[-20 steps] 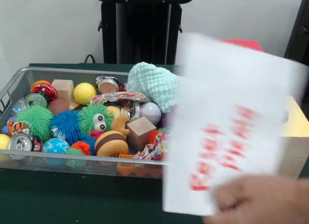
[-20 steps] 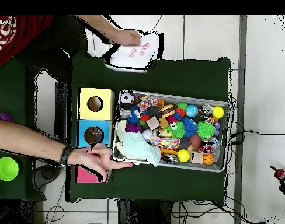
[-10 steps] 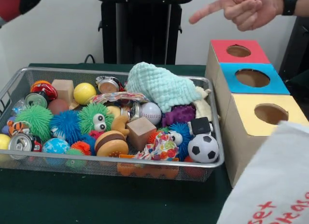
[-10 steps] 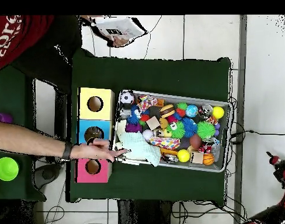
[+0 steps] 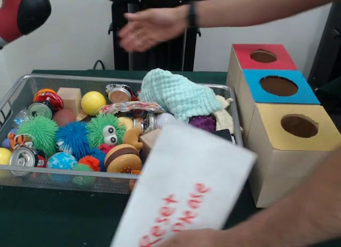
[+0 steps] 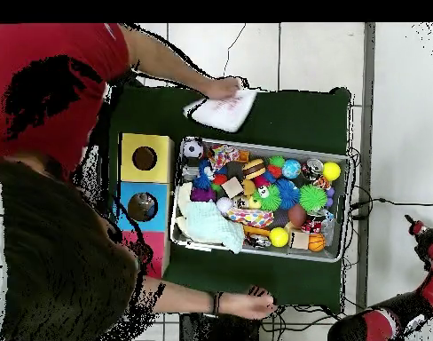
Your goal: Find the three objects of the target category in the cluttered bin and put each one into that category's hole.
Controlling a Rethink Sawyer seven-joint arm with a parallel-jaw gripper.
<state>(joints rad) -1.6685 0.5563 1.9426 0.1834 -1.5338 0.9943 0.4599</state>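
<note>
On the green cloth worktop I see a wire-mesh bin packed with mixed things. A knitted mint cloth lies bunched on top at the end nearest the boxes. Spiky rubber balls sit together: a green one with googly eyes, a blue one touching it, another green one beside that. A smooth yellow ball rests by a plain wooden cube. Crushed metal cans lie near the far rim, and a glossy toy burger sits at the near rim.

Beside the bin stands a row of three cardboard boxes, each with a round hole in its top: red, blue, yellow.

A person leans over the scene; one hand hovers flat past the bin's far rim, the other hand presses a white sheet bearing red lettering.

The red and black arm shows only at the frame edge; its pincer is at the right of the overhead view, but I cannot tell its state.
</note>
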